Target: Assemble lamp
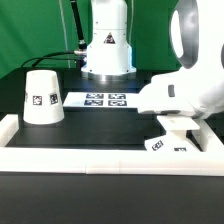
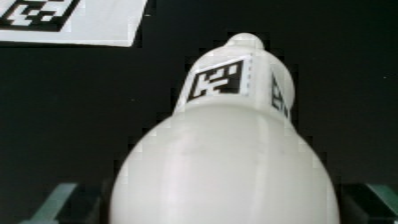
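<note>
Bulb (image 2: 222, 150) fills most of the wrist view. Its round white ball is cut off by the frame, and only the short stem with one black-and-white tag shows whole, with the black worktop (image 2: 71, 110) behind it. Two dark fingers (image 2: 54, 200) peek in at the frame's corners, one on each side of the ball. The jaws stand around it; whether both fingers touch the ball cannot be told. Beyond the stem a flat white tagged sheet (image 2: 89, 30) is clipped by the frame, so which part it is stays unclear.

In the exterior view the gripper (image 1: 181, 110) hangs low over the worktop on the exterior view's right, its fingertips hard to make out below the bulky white arm (image 1: 190, 70). Under it sits a tagged white piece (image 1: 167, 147), just beside the white rim (image 1: 100, 158) — two small tags show, the rest is covered, too little to name it. The shade (image 1: 42, 97) stands upright, narrow end up, near the edge on the exterior view's left, well apart from the gripper. The marker board (image 1: 105, 99) lies toward the far edge, one end hidden by the arm.
</note>
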